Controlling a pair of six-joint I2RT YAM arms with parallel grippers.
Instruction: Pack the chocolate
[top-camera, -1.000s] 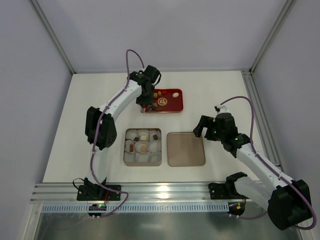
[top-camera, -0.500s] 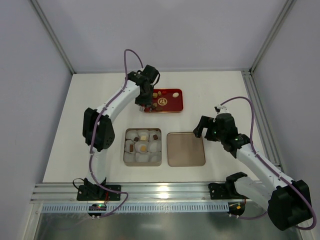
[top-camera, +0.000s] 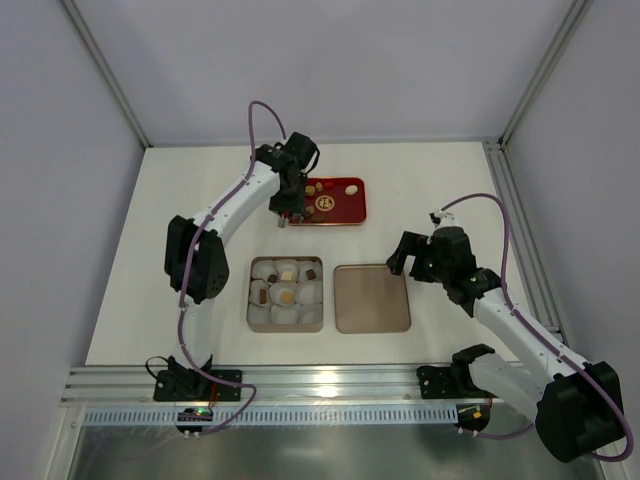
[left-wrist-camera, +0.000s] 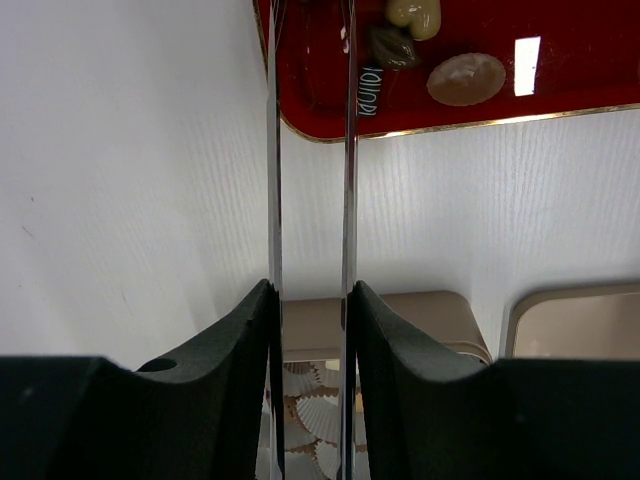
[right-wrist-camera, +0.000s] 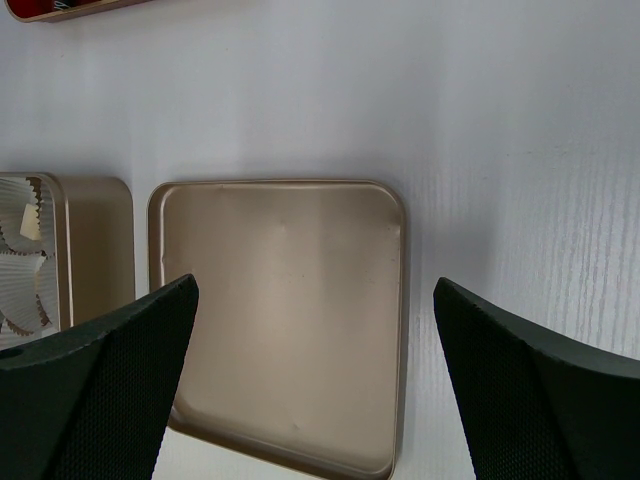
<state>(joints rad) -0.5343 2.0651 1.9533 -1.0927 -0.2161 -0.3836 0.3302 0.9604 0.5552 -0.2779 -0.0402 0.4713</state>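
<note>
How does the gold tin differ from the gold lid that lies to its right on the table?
The gold tin is filled with white paper cups, a few holding chocolates; the gold lid is bare inside. The tin has taller walls; the lid looks shallower. Both are gold rounded squares of similar outline, lying flat with the open side up, side by side without touching.

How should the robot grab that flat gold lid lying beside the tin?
Probably by one rim wall, coming straight down from above: the lid lies flat, seemingly hollow side up, so one finger can slip inside the raised rim and the other outside it.
</note>
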